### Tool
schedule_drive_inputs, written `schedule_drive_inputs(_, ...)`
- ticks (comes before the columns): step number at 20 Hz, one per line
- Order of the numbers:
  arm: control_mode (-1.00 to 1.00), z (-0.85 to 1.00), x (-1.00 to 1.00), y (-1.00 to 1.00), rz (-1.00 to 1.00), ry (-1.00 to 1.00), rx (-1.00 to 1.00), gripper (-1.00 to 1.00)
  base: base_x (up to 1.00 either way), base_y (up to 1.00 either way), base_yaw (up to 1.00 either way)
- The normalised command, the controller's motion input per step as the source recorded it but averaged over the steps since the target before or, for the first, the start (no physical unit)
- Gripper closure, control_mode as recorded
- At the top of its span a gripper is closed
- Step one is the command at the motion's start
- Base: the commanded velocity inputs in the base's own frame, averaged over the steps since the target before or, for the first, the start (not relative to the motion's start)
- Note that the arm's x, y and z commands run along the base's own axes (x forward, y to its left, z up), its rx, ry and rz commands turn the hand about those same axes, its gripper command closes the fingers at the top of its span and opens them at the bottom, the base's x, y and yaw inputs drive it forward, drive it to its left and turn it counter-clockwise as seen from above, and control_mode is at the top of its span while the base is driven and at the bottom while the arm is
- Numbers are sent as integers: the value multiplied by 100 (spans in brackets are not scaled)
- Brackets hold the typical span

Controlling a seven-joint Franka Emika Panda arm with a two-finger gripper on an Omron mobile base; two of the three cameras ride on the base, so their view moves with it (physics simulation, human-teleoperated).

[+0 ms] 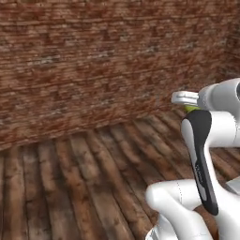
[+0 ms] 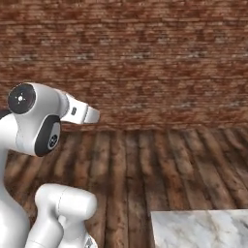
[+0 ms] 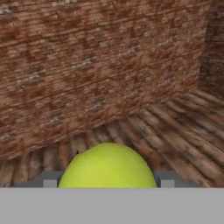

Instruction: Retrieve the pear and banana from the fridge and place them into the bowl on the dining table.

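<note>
A red-brown brick wall (image 2: 145,53) stands behind a floor of worn wooden planks (image 1: 84,178), and a corner of the marble tabletop (image 2: 203,230) shows at the near right in the right base view. The arm is folded high with its hand level, pointing at the wall. The end effector (image 3: 107,181) grips the yellow-green pear (image 3: 107,168) between its two fingers.
</note>
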Motion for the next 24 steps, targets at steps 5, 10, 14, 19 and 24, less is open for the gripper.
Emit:
schedule_drive_inputs(5, 100, 0, 0, 0, 0, 0, 0, 100, 41, 9, -78)
schedule_drive_inputs(10, 100, 0, 0, 0, 0, 0, 0, 100, 18, 2, -84)
schedule_drive_inputs(14, 100, 0, 0, 0, 0, 0, 0, 100, 10, 0, -92)
schedule_drive_inputs(19, 100, 0, 0, 0, 0, 0, 0, 100, 22, 14, -95)
schedule_drive_inputs(24, 100, 0, 0, 0, 0, 0, 0, 100, 56, 59, -84)
